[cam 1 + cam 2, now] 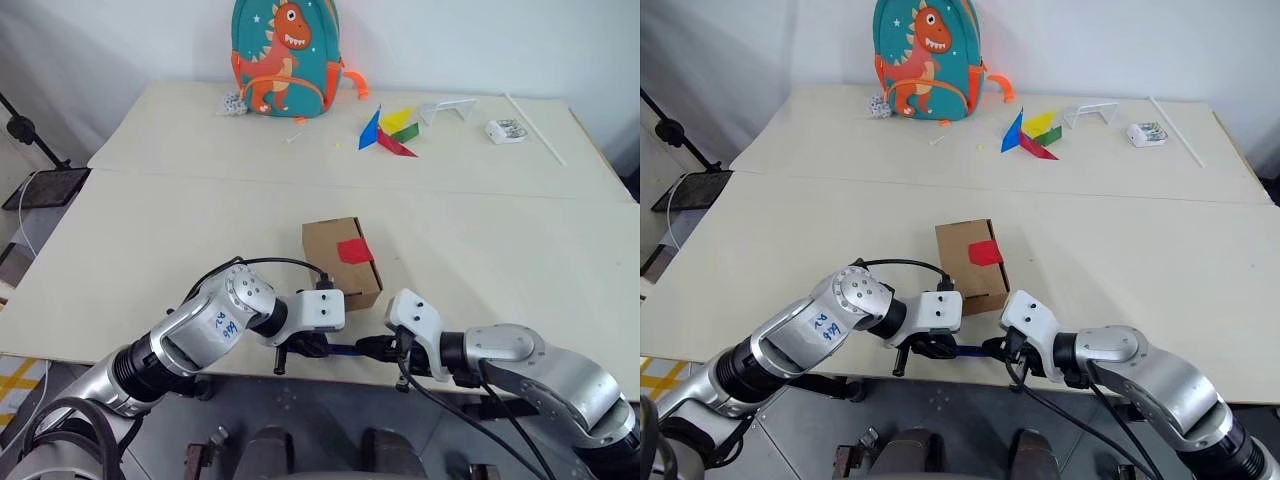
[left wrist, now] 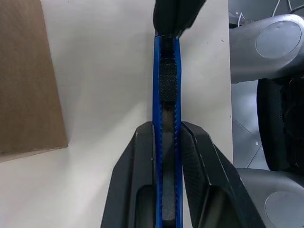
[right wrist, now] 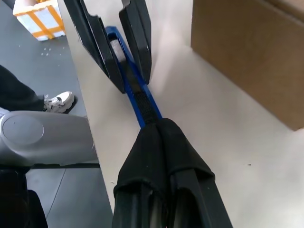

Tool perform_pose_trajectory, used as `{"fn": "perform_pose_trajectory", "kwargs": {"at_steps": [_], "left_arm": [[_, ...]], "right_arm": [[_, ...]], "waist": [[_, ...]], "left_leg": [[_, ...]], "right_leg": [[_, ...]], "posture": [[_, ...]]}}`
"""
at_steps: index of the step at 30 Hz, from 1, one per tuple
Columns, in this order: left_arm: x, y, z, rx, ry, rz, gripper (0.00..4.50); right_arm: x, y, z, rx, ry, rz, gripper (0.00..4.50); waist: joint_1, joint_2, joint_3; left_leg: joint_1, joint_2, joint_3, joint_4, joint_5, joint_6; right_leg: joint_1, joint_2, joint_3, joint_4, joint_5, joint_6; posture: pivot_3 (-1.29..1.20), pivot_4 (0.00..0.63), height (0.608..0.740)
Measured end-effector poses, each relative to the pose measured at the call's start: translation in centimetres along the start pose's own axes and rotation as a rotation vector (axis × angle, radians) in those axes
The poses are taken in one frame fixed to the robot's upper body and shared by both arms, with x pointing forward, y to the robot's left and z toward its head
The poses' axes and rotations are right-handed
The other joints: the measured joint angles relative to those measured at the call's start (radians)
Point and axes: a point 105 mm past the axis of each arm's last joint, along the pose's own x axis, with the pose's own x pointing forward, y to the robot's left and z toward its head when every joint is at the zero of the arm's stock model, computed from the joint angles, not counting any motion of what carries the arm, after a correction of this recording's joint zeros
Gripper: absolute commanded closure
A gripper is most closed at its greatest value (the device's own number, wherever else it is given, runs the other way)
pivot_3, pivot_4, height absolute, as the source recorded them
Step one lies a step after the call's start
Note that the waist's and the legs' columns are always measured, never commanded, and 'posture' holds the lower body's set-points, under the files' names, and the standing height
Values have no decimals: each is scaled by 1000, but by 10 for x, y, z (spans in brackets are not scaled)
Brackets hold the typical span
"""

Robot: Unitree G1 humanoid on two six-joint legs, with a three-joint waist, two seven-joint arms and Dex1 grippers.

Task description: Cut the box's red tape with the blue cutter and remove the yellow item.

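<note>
The brown box (image 1: 342,262) lies near the middle of the table with the red tape (image 1: 354,250) on its top edge. The blue cutter (image 1: 345,350) hangs level just in front of the box, over the table's front edge, gripped at both ends. My left gripper (image 2: 167,142) is shut on its handle end, fingers (image 2: 137,161) pressed against both sides. My right gripper (image 3: 159,137) is shut on the other end, and its black fingertips (image 2: 175,16) also appear in the left wrist view. The box corner (image 3: 251,52) stands close beside the cutter (image 3: 135,90). The yellow item is at the far right.
A dinosaur backpack (image 1: 287,55) stands at the far edge. Coloured paper triangles (image 1: 390,130), a white stand (image 1: 447,108) and a small white packet (image 1: 507,130) lie at the far right. A person's shoe (image 3: 59,100) is on the floor below the table's front edge.
</note>
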Motion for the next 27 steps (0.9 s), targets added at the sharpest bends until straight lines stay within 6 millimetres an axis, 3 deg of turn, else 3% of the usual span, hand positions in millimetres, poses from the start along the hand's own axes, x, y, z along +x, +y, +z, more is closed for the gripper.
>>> {"fn": "perform_pose_trajectory", "kwargs": {"at_steps": [17,27], "left_arm": [[-1,0,0,0,8,-3,4074],[-2,1,-1,-9,15,-2,4074]], "right_arm": [[9,-1,-2,-4,10,7,4480],[32,3,11,-15,-29,52,4480]], "waist": [[-3,0,0],[-16,0,0]], "left_leg": [[0,0,0,0,0,0],[1,0,0,0,0,0]], "right_leg": [[0,0,0,0,0,0],[0,0,0,1,0,0]], "posture": [[0,150,740],[0,150,740]]}}
